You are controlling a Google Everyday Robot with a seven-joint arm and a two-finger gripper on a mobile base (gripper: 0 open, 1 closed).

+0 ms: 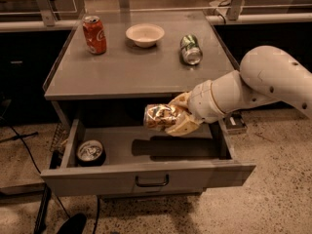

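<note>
My gripper [171, 117] hangs over the open drawer [146, 175], just below the table's front edge, and is shut on a shiny gold and brown drink can [160, 115]. The can sticks out to the left of the fingers [183, 125]. The white arm [253, 84] comes in from the right. Its shadow falls on the drawer floor beneath the can. A can [90, 151] stands upright in the drawer's left corner.
On the grey table top [122, 72] are a red soda can [94, 34] standing at the back left, a white bowl [145, 34] at the back middle, and a green can [190, 49] lying on its side to the right.
</note>
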